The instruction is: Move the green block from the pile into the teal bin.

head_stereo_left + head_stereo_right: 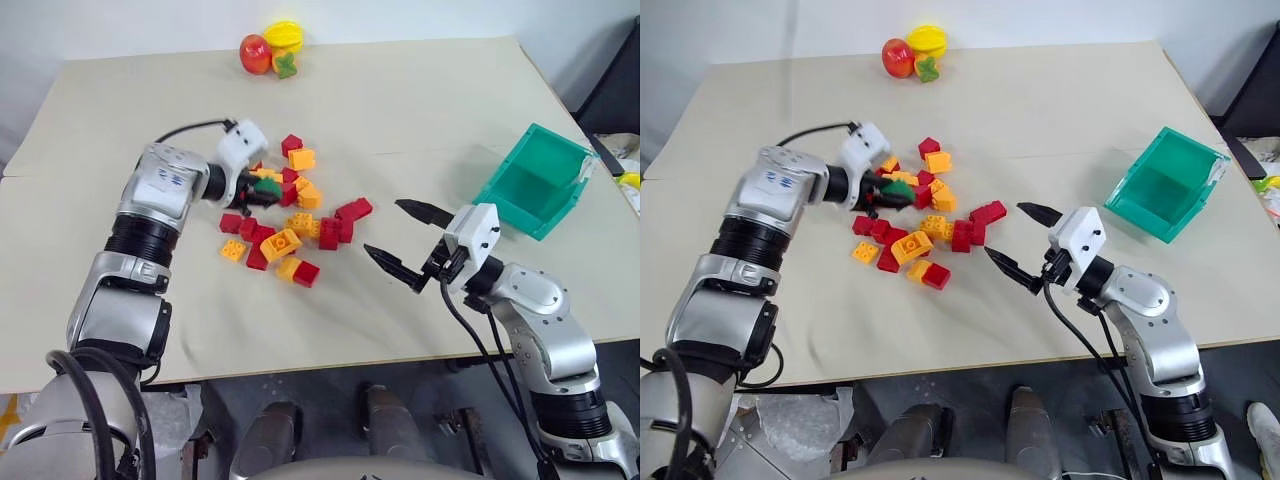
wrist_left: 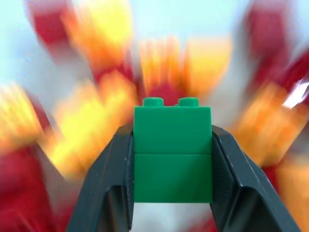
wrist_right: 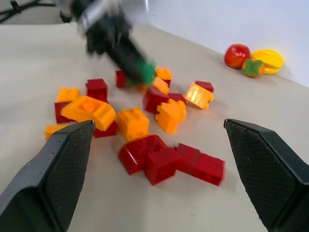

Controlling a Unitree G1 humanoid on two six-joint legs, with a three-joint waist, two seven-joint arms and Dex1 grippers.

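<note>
The green block (image 2: 172,152) is seen clamped between the two black fingers (image 2: 108,188) of the left gripper (image 1: 258,187), one finger pressed against each side and the studs facing away from the wrist. In the head views the block is held at the left side of the pile (image 1: 295,222), and it appears to be just above the bricks rather than resting among them, though this cannot be judged with certainty because the bricks behind it are blurred in the left wrist view. The pile itself is spread over the middle of the pale surface (image 1: 420,110), made up of red and orange-yellow studded bricks, some stacked and some lying singly.

The right gripper (image 1: 405,241) is held with its fingers wide apart and nothing between them, just to the right of the pile and pointed toward it. In the right wrist view the two dark fingers (image 3: 53,174) are seen framing the bricks, with the left gripper and the green block beyond.

The teal bin (image 1: 555,150) is placed near the right edge of the surface, well apart from the pile and beyond the right gripper, with its open top tilted toward the middle. Toy fruit (image 1: 271,48) in red, yellow and green is set at the far edge of the surface.
</note>
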